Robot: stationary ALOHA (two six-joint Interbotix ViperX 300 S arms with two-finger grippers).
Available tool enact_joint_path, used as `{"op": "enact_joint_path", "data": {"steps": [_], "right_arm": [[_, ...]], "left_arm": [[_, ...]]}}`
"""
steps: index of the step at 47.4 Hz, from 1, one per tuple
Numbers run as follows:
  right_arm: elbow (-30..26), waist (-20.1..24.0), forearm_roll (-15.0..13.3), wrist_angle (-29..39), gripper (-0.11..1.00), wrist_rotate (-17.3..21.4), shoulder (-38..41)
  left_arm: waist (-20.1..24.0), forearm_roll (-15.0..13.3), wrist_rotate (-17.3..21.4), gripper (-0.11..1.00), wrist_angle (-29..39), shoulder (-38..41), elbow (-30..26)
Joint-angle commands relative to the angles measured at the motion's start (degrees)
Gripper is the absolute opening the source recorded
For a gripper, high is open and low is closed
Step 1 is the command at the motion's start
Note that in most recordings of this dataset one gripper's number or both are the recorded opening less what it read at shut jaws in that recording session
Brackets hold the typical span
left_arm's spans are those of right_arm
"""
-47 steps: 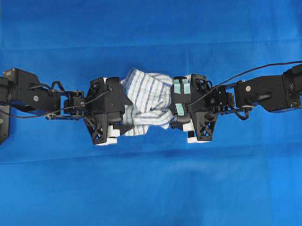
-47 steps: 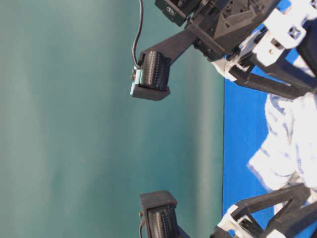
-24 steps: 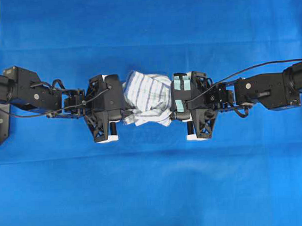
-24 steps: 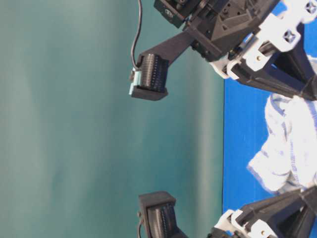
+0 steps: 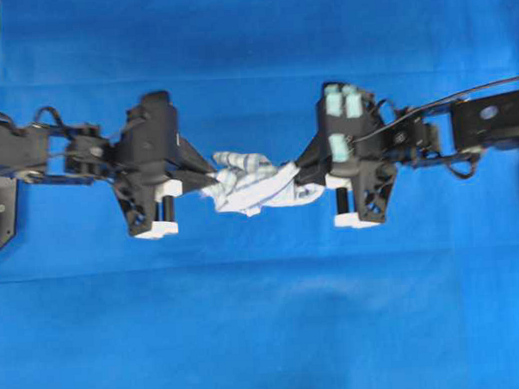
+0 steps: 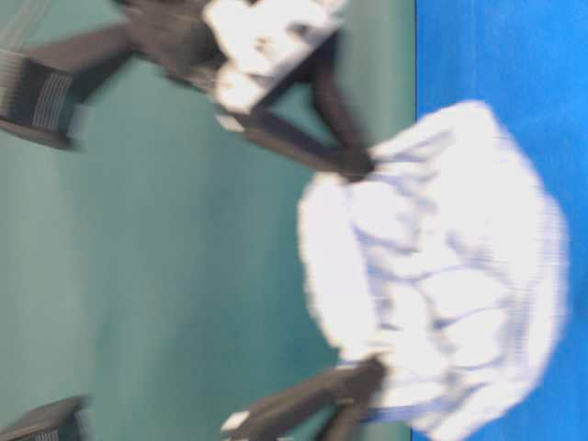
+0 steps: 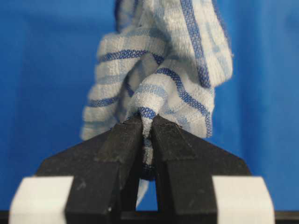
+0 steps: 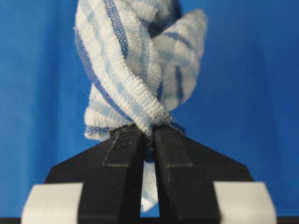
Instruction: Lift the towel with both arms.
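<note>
**Towel pinched at both ends and hanging between the jaws**

Overhead: the towel [image 5: 250,184] stretches bunched between the left gripper [image 5: 208,169] and the right gripper [image 5: 303,168], one end at each set of jaws. Gripping opposite ends lets both arms share the load, so the cloth sags in the middle instead of sliding off one side.

Table level: the view is blurred, but the towel [image 6: 432,266] appears as a rounded bundle between two dark finger pairs, seemingly clear of the blue desk [image 6: 496,46].

Left wrist: the jaws are pressed onto a fold of striped cloth [image 7: 154,88], which bulges just beyond their tips.

Right wrist: the jaws likewise pinch a twisted corner [image 8: 140,70], the rest fanning out ahead of them above the desk.
</note>
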Motion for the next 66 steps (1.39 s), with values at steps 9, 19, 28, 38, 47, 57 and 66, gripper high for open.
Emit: {"op": "enact_joint_path", "data": {"steps": [9, 19, 28, 38, 47, 57, 66], "right_arm": [[-7.1, -0.2, -0.1, 8.8, 0.08, 0.1, -8.7], [-12.7, -0.2, -0.1, 14.4, 0.08, 0.1, -12.8], [-17.9, -0.2, -0.3, 18.5, 0.08, 0.1, -15.9], [-20.7, -0.2, -1.0, 21.5, 0.08, 0.0, -16.7], [-21.0, -0.2, -1.0, 23.1, 0.08, -0.3, -15.5], [-21.1, -0.2, -1.0, 22.3, 0.08, -0.7, -15.5], [-20.8, -0.2, -1.1, 22.4, 0.30, -0.1, -15.5]], "left_arm": [[0.0, -0.1, -0.3, 0.03, 6.5, -10.6, -6.2], [-0.1, -0.1, 0.1, 0.03, 14.0, -15.1, -13.0], [0.0, 0.0, 0.4, 0.03, 17.0, -17.4, -17.8], [0.0, 0.1, 0.5, 0.03, 18.7, -17.8, -20.4], [0.0, 0.2, 1.6, 0.03, 19.2, -17.8, -20.3], [0.0, 0.2, 2.3, 0.11, 18.7, -18.0, -20.3], [0.0, 0.2, 2.2, 0.66, 18.3, -18.1, -20.2]]}}
